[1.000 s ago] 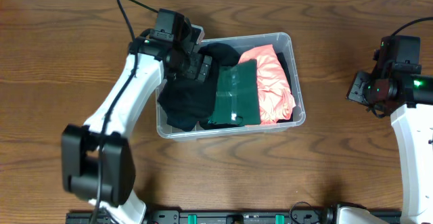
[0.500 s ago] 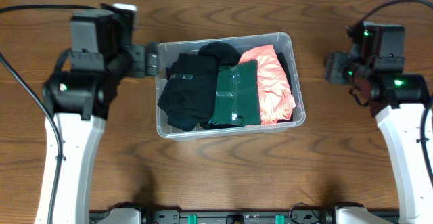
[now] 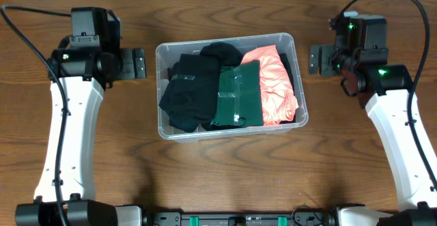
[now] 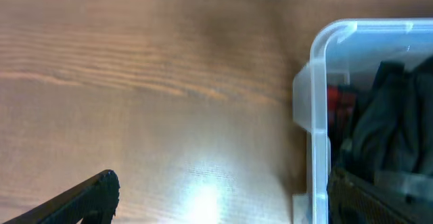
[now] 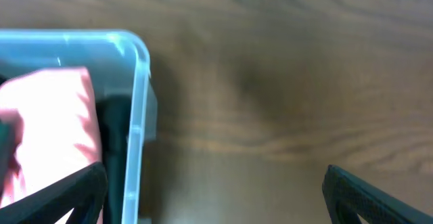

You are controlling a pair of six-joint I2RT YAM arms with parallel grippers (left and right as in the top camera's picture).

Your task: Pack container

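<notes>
Shift: left pincer [image 3: 138,63] is now standing farther off the container's [image 3: 232,132] left wall than half a second ago, and right pincer [image 3: 314,59] nearer its right wall.
Left pincer: gaping open, holding nothing.
Right pincer: gaping open, holding nothing.
Container: sitting mid-table [image 3: 218,178], holding black clothes [image 3: 188,93], green cloth [image 3: 235,96] and coral cloth [image 3: 273,82].

The table [image 3: 218,178] is grained brown. In the clear container [image 3: 232,132], black cloth [image 3: 186,96] is seen at nine o'clock, dark green cloth [image 3: 239,97] centrally, coral-pink cloth [image 3: 276,82] at three o'clock.
</notes>
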